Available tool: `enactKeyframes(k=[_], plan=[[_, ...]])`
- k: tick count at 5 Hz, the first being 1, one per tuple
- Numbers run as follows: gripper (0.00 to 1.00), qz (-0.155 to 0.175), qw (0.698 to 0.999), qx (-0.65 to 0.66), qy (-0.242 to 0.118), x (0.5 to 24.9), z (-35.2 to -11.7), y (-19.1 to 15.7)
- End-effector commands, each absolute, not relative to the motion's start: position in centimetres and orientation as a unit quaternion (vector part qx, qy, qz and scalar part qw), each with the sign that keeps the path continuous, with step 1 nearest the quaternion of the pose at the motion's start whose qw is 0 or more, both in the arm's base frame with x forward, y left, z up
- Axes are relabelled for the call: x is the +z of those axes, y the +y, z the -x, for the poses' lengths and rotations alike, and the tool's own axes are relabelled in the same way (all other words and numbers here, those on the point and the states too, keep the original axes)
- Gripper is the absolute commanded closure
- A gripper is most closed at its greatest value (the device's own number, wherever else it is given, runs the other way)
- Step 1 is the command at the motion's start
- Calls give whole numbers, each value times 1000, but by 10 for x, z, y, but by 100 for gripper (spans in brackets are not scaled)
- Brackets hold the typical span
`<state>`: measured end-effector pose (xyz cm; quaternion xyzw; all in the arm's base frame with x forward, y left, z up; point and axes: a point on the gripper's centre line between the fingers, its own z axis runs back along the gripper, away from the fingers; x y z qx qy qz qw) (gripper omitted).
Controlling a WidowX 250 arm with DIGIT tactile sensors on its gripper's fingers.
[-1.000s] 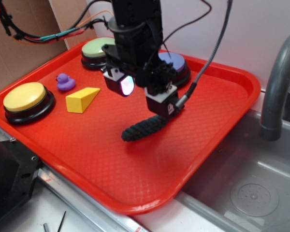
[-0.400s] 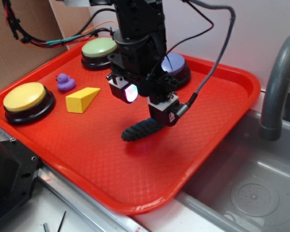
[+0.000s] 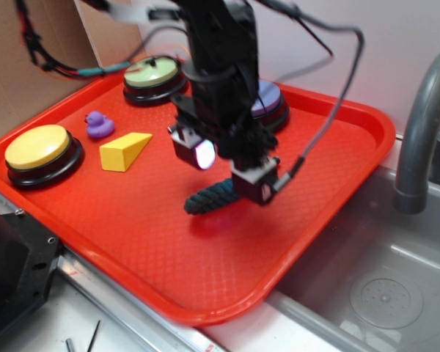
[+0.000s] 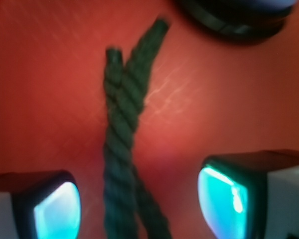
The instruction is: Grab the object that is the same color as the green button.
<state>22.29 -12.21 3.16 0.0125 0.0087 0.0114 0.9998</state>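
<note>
Dark green twisted rope, doubled into a loop (image 3: 214, 196), lies flat near the middle of the red plastic tray (image 3: 169, 257), not yet lifted. The robot's hand (image 3: 227, 167) hangs low over it, fingers (image 4: 229, 196) spread to either side with the rope between them and apparently untouched: closing and raising are left, I judge. Its arm stands nearly upright. Far behind sits the pale green domed button (image 3: 152, 74).

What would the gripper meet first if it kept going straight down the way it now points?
Most likely the dark green rope piece: the wrist view shows it lying between the open fingers of the gripper, on the red tray. How far above it the fingers are is unclear.
</note>
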Motion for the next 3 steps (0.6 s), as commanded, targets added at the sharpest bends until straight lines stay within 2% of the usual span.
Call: enactKeyframes(k=[1,2,3], plan=[[0,-12,998,56,-5,10,-244,-124],[38,-9,998,64,4,-2,-239,-123],[100,-7,998,62,9,-5,-240,-122]])
